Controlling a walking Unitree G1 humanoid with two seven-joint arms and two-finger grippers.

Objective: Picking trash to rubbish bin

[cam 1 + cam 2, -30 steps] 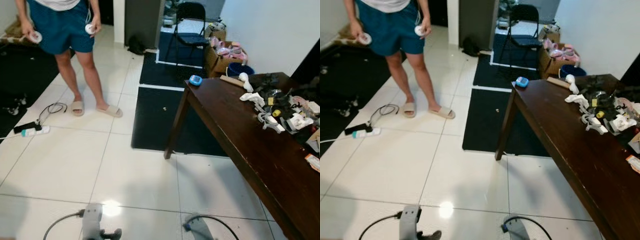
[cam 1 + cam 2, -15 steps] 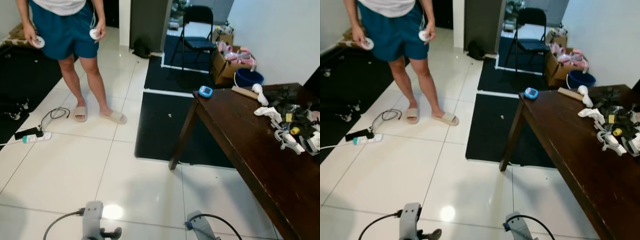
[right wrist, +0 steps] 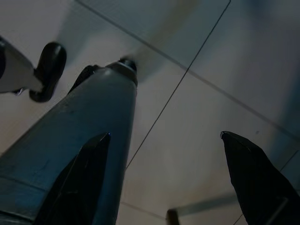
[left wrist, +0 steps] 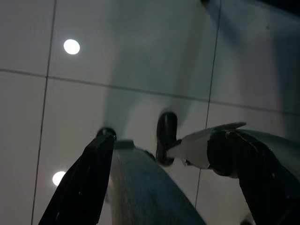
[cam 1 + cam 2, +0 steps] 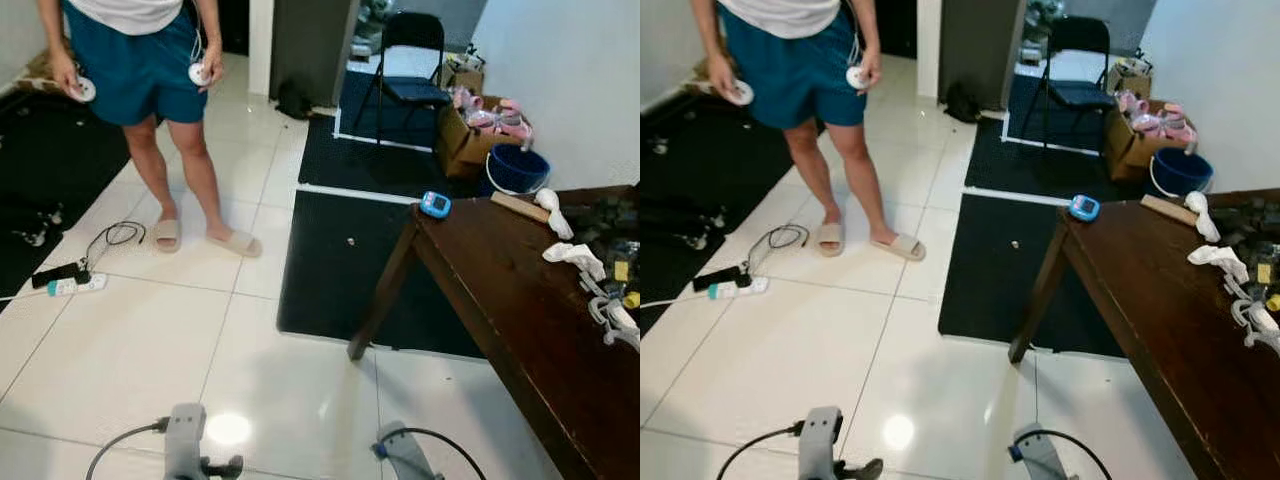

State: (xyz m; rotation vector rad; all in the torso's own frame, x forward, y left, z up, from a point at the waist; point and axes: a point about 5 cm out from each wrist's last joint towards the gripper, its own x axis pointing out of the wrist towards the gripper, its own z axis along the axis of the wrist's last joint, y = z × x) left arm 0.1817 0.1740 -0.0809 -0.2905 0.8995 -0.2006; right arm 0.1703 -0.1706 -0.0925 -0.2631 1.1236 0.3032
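A small pale scrap (image 5: 349, 241) lies on the black mat (image 5: 330, 270) ahead. White crumpled items (image 5: 573, 256) and other clutter (image 5: 615, 310) sit on the dark wooden table (image 5: 520, 340) at my right. Both silver arms hang low at the bottom of the head views, the left arm (image 5: 185, 445) and the right arm (image 5: 400, 455). My left gripper (image 4: 164, 140) is open above the white floor tiles, with nothing between its fingers. My right gripper (image 3: 164, 138) is open too and holds nothing. I cannot make out a rubbish bin for certain.
A person (image 5: 140, 70) in blue shorts and sandals stands at the far left, holding white round controllers. A power strip with cables (image 5: 65, 285) lies on the tiles. Beyond the mats stand a folding chair (image 5: 410, 60), a cardboard box (image 5: 470, 140) and a blue bucket (image 5: 517, 167).
The whole head view has shifted, so the table now sits further right and more floor shows: the camera moved. Both arms hang as before.
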